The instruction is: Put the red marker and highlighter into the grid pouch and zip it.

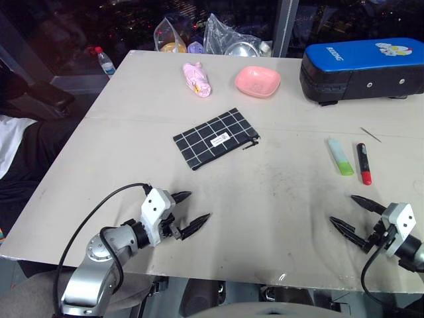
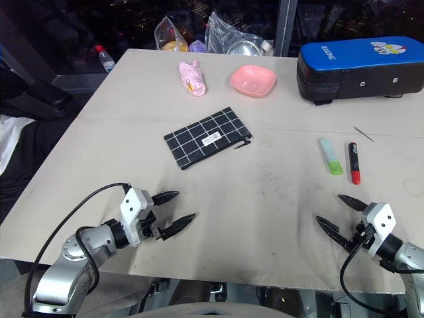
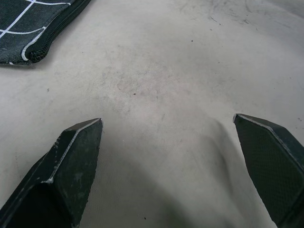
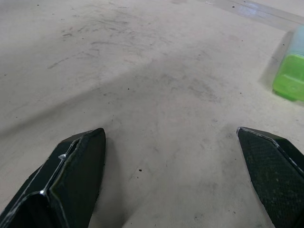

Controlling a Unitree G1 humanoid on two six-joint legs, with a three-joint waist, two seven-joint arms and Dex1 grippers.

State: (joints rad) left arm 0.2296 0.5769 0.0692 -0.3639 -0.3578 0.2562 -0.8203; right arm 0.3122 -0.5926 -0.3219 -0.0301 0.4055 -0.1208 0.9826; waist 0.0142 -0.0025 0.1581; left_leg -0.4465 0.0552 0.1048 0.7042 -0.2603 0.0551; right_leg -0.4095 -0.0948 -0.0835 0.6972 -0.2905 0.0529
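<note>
The grid pouch (image 1: 216, 138) lies flat in the middle of the table, black with white lines, a white label and a zipper pull at its right end; one corner of the grid pouch (image 3: 28, 28) shows in the left wrist view. To its right lie the light-green highlighter (image 1: 340, 156) and, beside it, the red marker (image 1: 364, 163), black with a red end. The highlighter (image 4: 290, 78) also edges into the right wrist view. My left gripper (image 1: 195, 211) hovers open near the front edge, below the pouch. My right gripper (image 1: 347, 212) stands open at the front right, short of the pens.
A big blue padded case (image 1: 363, 68) sits at the back right. A pink bowl (image 1: 257, 81) and a pink folded item (image 1: 197, 78) lie behind the pouch. Plastic bags (image 1: 225, 36) and a bottle (image 1: 105, 61) stand past the far edge. A thin stick (image 1: 370, 134) lies near the marker.
</note>
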